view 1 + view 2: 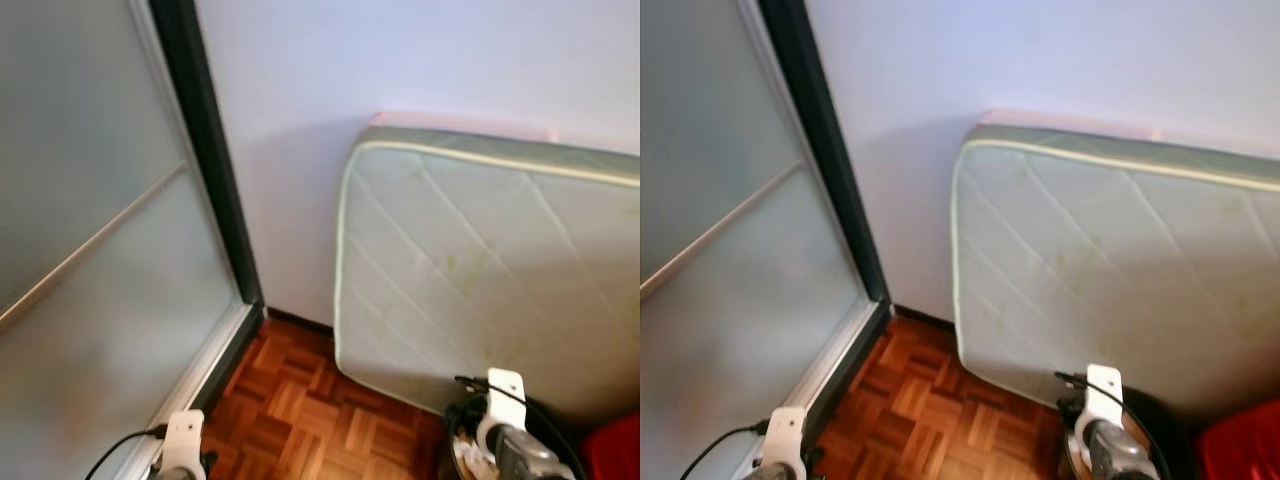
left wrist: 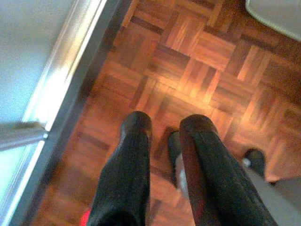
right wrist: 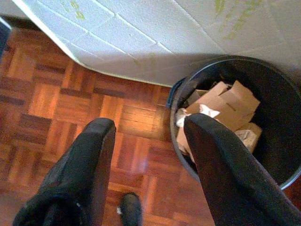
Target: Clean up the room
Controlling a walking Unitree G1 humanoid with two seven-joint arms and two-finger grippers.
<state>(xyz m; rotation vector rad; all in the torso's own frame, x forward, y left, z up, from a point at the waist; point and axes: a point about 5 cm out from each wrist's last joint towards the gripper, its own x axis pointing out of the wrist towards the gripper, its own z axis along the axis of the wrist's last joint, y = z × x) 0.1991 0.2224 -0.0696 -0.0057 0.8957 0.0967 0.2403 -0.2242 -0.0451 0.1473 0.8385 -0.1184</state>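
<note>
Corner of a room, parquet floor [image 1: 300, 410]. A quilted mattress [image 1: 480, 270] stands on edge against the white wall [image 1: 400, 70], filling the head view from 12 to 4 o'clock, with greenish stains on its face. A frosted sliding door [image 1: 90, 250] with a dark frame takes the 9 o'clock side, its metal track running along the floor toward 7 o'clock. A black bin [image 3: 263, 117] sits on the floor touching or just in front of the mattress's lower edge, at about 5 o'clock in the head view; inside it are pieces of brown cardboard [image 3: 225, 101] and some crumpled white paper. Something red [image 1: 612, 450] is just beside the bin at the far 4–5 o'clock corner, can't tell what it is. The right gripper [image 3: 148, 141] hangs above the floor just beside the bin, fingers spread wide, nothing between them, one finger overlapping the bin rim in the wrist view. The left gripper [image 2: 164, 136] hangs low over bare parquet near the door track, fingers a narrow gap apart, holding nothing. A black cable [image 1: 120, 445] loops from the left wrist at 7 o'clock.
</note>
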